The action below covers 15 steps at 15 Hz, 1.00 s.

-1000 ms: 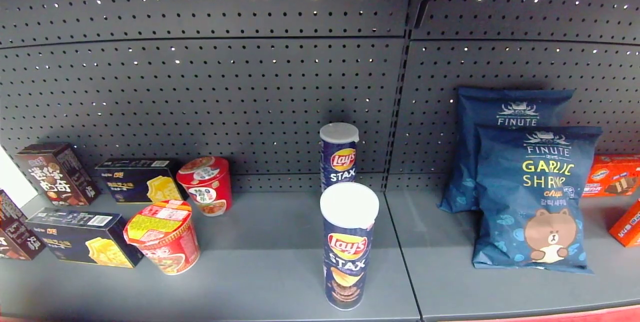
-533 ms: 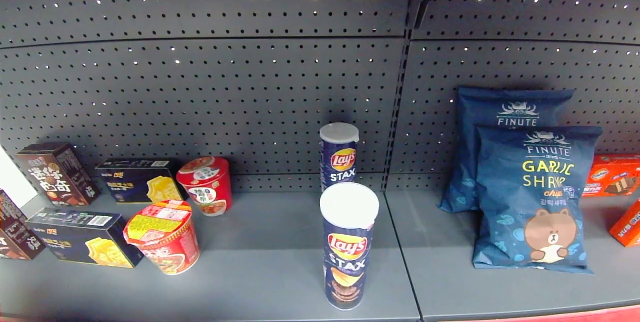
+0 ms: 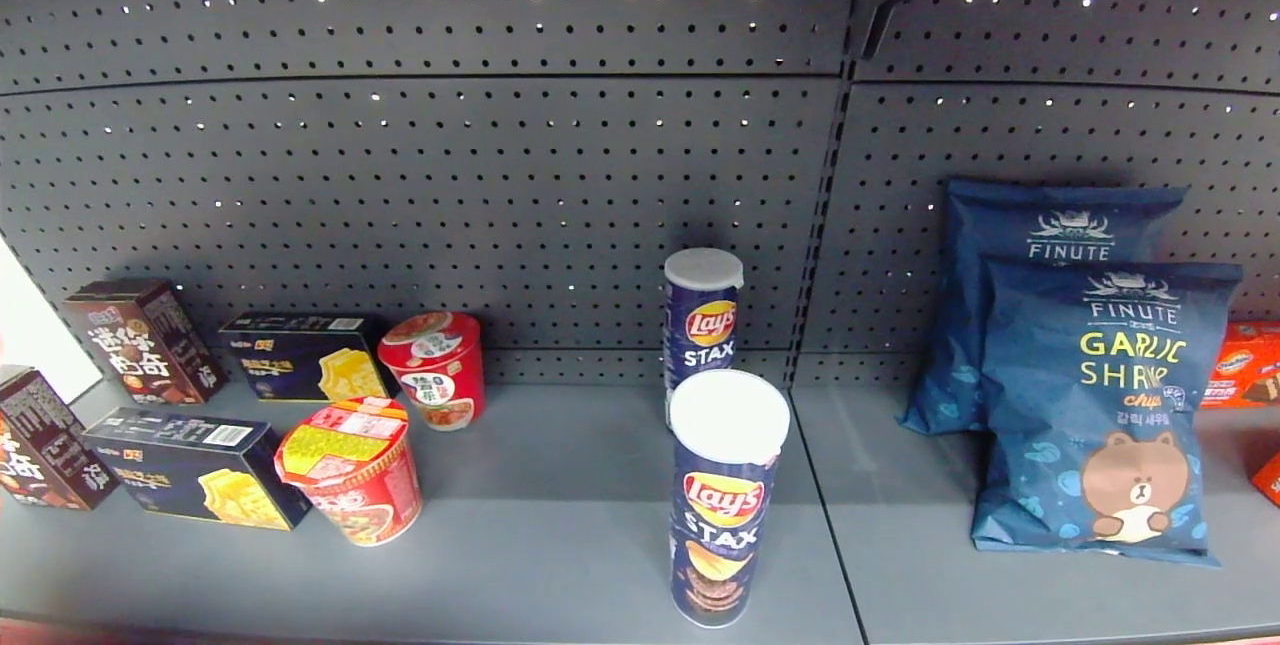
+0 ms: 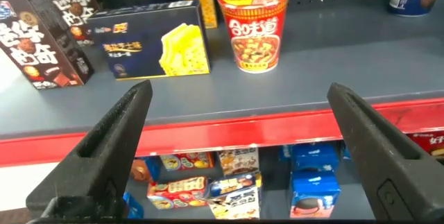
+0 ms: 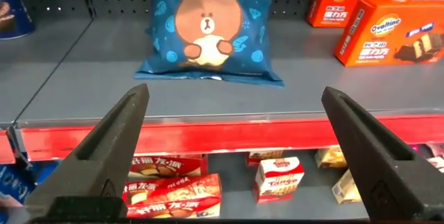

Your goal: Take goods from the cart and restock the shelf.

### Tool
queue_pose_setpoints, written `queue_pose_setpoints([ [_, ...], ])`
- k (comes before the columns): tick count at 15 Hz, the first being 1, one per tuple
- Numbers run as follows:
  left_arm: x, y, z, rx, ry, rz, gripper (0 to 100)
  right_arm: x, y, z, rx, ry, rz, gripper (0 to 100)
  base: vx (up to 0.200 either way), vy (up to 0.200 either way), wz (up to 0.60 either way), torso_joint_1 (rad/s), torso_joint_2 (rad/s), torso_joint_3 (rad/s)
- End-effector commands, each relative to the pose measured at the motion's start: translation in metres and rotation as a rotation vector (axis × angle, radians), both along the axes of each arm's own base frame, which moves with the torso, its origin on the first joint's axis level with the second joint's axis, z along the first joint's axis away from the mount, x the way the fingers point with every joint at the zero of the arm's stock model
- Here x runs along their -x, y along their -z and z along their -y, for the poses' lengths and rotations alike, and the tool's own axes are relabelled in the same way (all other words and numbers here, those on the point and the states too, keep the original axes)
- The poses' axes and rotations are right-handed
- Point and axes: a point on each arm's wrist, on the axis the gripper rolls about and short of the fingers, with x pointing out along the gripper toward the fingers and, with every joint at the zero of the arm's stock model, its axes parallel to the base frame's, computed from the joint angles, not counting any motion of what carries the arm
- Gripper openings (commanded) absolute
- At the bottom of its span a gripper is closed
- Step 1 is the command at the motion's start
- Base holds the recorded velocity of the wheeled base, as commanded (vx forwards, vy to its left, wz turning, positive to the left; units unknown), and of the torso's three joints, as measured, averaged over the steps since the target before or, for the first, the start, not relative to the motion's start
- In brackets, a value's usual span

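Wide-spread left pincer (image 4: 239,91) before noodle cup (image 4: 254,24) and navy box (image 4: 156,40)

left gripper (image 4: 239,91): jaws wide apart, empty | right gripper (image 5: 236,92): jaws wide apart, empty, seemingly level

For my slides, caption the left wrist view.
Open left gripper facing the shelf, with a noodle cup and a dark blue box ahead.
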Motion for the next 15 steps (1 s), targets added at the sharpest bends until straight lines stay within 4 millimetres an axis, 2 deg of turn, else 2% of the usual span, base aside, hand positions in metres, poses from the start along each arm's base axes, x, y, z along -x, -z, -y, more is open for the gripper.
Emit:
queue_pose_setpoints([
  [1, 0.0, 0.0, 0.0, 0.001, 0.002, 0.0, 100, -0.0001, -0.0002, 0.0, 0.001, 0.0, -0.002, 100, 0.0, 0.0, 0.0, 0.0, 0.0, 0.0],
  [15, -0.0001, 0.0003, 0.0002, -0.002, 0.01, 0.0, 100, -0.0001, -0.0002, 0.0001, -0.002, 0.004, -0.001, 100, 0.0, 0.0, 0.0, 0.0, 0.0, 0.0],
])
